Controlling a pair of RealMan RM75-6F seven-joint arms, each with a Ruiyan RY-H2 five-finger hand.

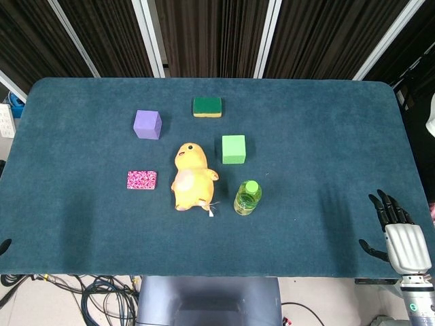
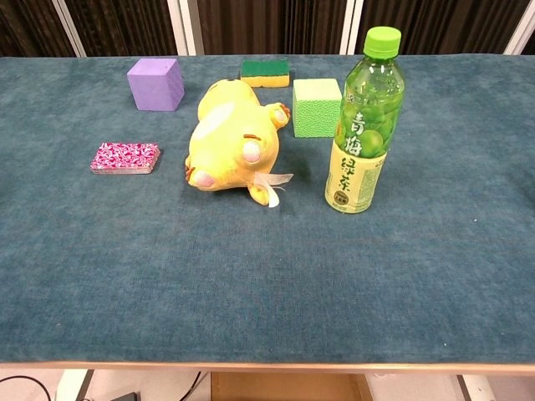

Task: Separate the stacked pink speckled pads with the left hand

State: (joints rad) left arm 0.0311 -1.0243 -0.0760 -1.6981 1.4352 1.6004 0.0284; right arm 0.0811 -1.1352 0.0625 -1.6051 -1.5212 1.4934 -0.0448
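Note:
The pink speckled pads [image 1: 141, 180] lie stacked flat on the teal table, left of the yellow duck; the chest view shows the pink speckled pads [image 2: 125, 157] as a thin stack at the left. Nothing touches them. At the front right edge of the table my right hand [image 1: 395, 234] hovers with its dark fingers spread and nothing in it, far from the pads. Of my left hand only a dark tip [image 1: 3, 246] shows at the left edge of the head view, so how it stands is hidden. Neither hand shows in the chest view.
A yellow plush duck [image 1: 189, 176] lies just right of the pads, with a green drink bottle [image 1: 247, 197] upright beyond it. Behind them are a purple cube [image 1: 147, 124], a green cube [image 1: 233, 149] and a green-yellow sponge [image 1: 207, 106]. Cables lie on the floor below the table [image 1: 81, 224].

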